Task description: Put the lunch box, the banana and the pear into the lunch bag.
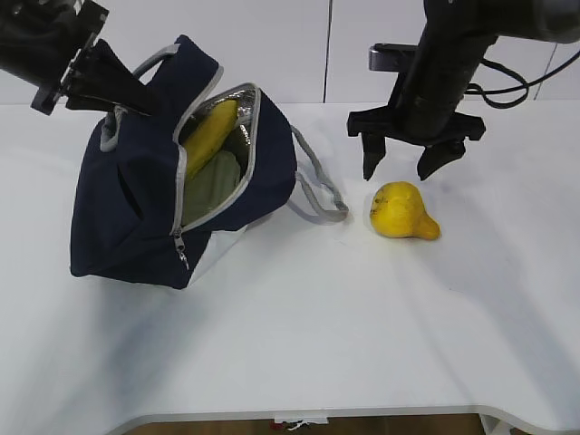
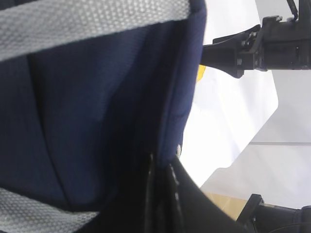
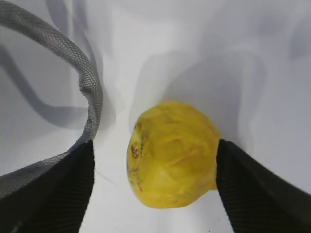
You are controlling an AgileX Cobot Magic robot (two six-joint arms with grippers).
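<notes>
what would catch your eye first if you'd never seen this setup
The large navy-blue fabric lunch bag gapes open on the left, a bright yellow banana above a sage-green lid inside. Right of it, a squat yellow-orange pear lies on the white table, the open right gripper just above it.

You will find no readable text, label, brand, number or sign in any of the three views. The boxy navy-blue fabric lunch bag (image 1: 136,204) shows you plain cloth, grey webbing and silver lining, with no logo or tag lettering. The squat yellow-orange pear (image 1: 401,211) carries only brownish blemishes, no sticker, and the curved bright yellow banana (image 1: 208,134) is likewise unmarked. The plain white table (image 1: 299,335) bears no printing you can read.
</notes>
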